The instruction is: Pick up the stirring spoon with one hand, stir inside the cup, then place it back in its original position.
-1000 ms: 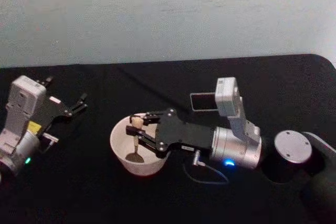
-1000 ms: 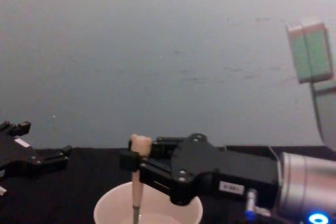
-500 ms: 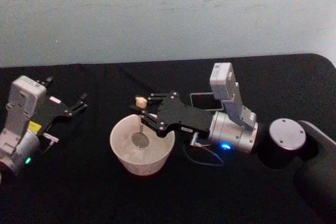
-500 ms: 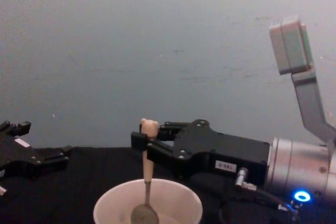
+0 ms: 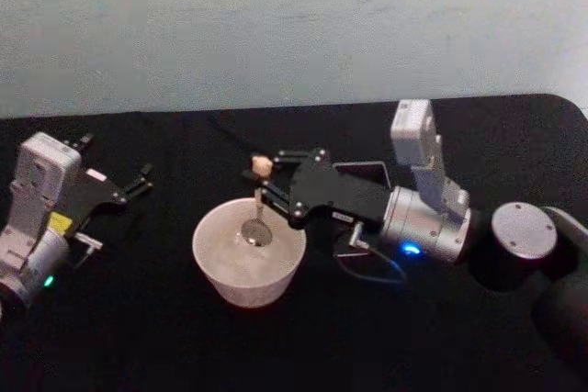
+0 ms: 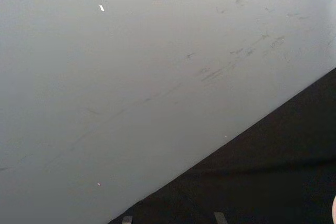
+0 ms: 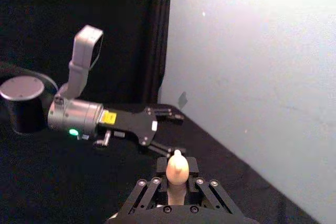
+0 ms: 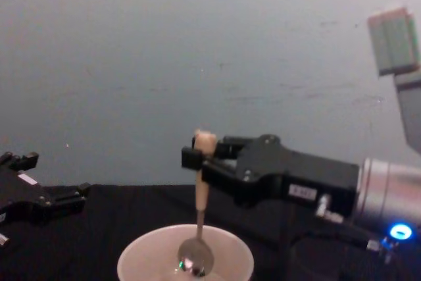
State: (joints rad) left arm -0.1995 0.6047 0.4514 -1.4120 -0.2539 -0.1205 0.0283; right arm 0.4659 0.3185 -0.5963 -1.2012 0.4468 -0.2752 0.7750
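The stirring spoon [image 5: 258,201] hangs upright with its beige bear-head handle pinched in my right gripper [image 5: 265,181], which is shut on it. Its shiny metal bowl [image 8: 195,256] sits inside the cream-white cup [image 5: 226,279]. In the chest view the right gripper [image 8: 198,157] reaches in from the right above the cup [image 8: 135,260]. The bear head [image 7: 177,169] shows between the fingers in the right wrist view. A thin edge of the dark grey holder box [image 5: 367,164] shows behind the right gripper. My left gripper [image 5: 138,181] is parked open at the left.
The table [image 5: 138,337] is covered in black cloth and ends at a pale wall behind. A cable [image 5: 372,274] loops under the right wrist beside the cup. The left arm [image 7: 79,116] lies across the cloth in the right wrist view.
My right gripper has raised the spoon and shifted it toward the far right side of the cup; the spoon's bowl rose from the cup's bottom. The left arm has not moved.
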